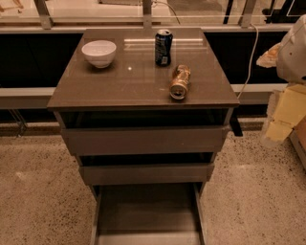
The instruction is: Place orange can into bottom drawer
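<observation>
Light is dim and warm, brightest in the pale strip beyond the far edge of the cabinet top, which mirrors it as streaks of glare around the blue can. Under the cabinet top, the drawer gaps sink into black shadow. The whole picture is soft; the gripper, right of the cabinet top, shows as blurred yellowish blocks.

The bottom drawer runs off the near edge, so its front is out of sight. The insides of the top drawer and middle drawer are lost in shadow. At the right, the pincer is a pale yellow blur under a white arm cut by the right edge. The print on the orange can is unreadable.
</observation>
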Motion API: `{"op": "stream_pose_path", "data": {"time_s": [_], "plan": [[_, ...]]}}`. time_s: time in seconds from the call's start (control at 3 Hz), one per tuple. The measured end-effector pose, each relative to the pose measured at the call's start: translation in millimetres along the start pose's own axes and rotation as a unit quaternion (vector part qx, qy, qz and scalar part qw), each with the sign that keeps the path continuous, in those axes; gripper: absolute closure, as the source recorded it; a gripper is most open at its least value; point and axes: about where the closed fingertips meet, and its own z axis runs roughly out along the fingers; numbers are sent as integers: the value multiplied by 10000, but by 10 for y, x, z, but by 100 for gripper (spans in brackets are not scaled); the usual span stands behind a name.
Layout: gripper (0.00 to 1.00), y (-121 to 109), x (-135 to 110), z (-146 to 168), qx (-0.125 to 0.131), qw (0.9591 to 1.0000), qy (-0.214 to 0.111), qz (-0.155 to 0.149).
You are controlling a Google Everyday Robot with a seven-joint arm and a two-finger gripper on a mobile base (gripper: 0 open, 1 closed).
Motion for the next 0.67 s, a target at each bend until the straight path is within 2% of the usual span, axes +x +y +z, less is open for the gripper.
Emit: {"op": "stream_pose_path", "data": {"time_s": [0.33,0.67], "plan": [[0,0,0,0,0,10000,0,0],[0,-91,-29,80,126,9995,156,-244]]}}
